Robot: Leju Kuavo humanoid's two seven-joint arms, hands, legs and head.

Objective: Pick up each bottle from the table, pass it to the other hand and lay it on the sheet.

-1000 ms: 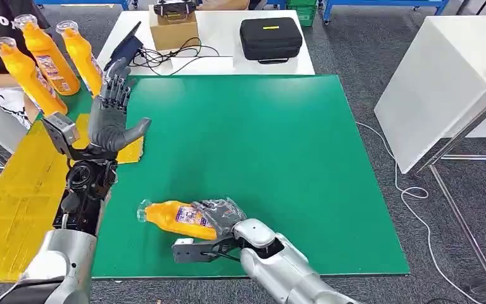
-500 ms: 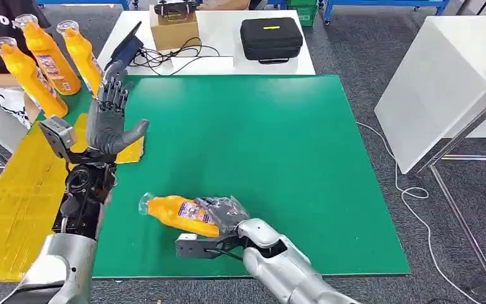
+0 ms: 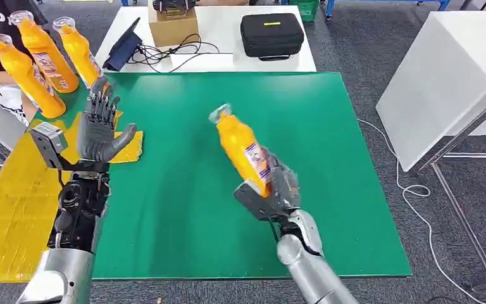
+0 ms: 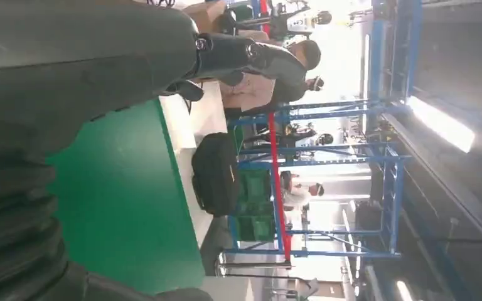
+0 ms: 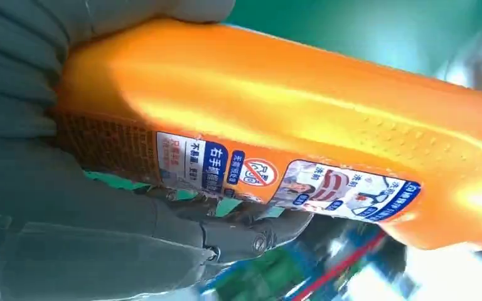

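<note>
My right hand [image 3: 277,185] grips an orange bottle [image 3: 242,147] by its lower body and holds it up over the green table [image 3: 329,145], tilted with its clear cap toward the far left. In the right wrist view the same bottle [image 5: 301,138] lies across my grey fingers [image 5: 226,226], its label facing the camera. My left hand [image 3: 99,126] is raised at the table's left side, fingers spread and palm empty. It hovers above the yellow sheet [image 3: 19,196].
A person at the far left holds three orange bottles [image 3: 38,57] upright. Behind the green table stands a white table [image 3: 215,28] with a black case [image 3: 271,36], a cardboard box [image 3: 173,24] and cables. Another white table [image 3: 443,82] stands to the right.
My right hand has lifted the bottle off the table's near edge and swung it up toward the middle, tipping it from lying flat to nearly upright. The left hand moved slightly left.
</note>
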